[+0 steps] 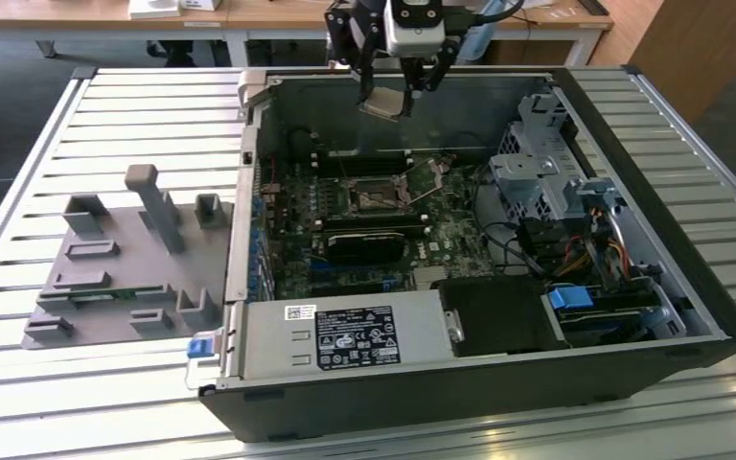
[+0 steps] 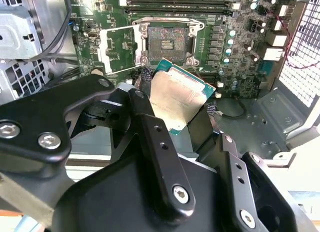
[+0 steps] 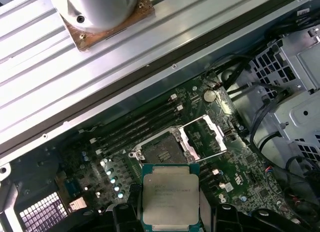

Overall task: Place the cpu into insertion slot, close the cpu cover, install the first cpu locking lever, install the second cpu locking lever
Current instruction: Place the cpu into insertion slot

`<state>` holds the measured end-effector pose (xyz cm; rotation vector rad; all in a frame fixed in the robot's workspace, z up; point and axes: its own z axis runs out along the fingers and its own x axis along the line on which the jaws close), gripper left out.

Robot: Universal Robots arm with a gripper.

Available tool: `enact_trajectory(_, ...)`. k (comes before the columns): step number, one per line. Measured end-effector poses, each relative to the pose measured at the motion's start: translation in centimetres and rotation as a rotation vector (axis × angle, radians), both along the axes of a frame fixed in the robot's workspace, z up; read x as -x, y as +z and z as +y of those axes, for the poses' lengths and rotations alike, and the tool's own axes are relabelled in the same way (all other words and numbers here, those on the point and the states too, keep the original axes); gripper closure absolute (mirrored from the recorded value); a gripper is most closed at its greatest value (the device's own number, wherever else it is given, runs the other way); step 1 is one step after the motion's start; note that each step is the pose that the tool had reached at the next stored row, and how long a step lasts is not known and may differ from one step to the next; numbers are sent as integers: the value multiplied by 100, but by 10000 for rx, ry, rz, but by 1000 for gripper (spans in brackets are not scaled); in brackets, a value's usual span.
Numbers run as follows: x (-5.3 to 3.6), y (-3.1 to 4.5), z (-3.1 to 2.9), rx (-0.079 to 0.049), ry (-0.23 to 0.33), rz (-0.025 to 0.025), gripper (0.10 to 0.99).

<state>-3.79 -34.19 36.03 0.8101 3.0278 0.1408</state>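
In the exterior view the arm reached down from above the far wall of the open computer case (image 1: 471, 398), its gripper (image 1: 401, 84) pointing down over the motherboard (image 1: 298, 230). The fingers were closed on the cpu (image 1: 386, 102), which hung tilted between them, clear of the board. The insertion slot (image 1: 376, 196) lay well below the fingertips, uncovered. Outside the case, far from the fingers on the exterior view's left, a grey fixture (image 1: 126, 259) sat on the slatted table (image 1: 35, 144).

The second wrist view looked along the black fingers (image 2: 150, 137) and showed what the exterior view could not: the cpu (image 2: 175, 104) was pinched by two opposite edges, a pale metal face toward the camera and a green rim showing. Beyond the fingertips the insertion slot (image 2: 167, 41) was bare, and the cpu cover (image 2: 117, 49) stood swung back just beside it.

The first wrist view gave the straightest line. The cpu (image 3: 170, 197) sat squarely between the fingers (image 3: 125, 214), and just past it lay the insertion slot (image 3: 162, 152) with the cpu cover (image 3: 205, 137) folded open alongside.
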Motion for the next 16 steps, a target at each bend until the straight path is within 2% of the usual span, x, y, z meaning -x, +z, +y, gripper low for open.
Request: enact_trajectory(16, 0, -7, 0, 0, -784, -1, 545)
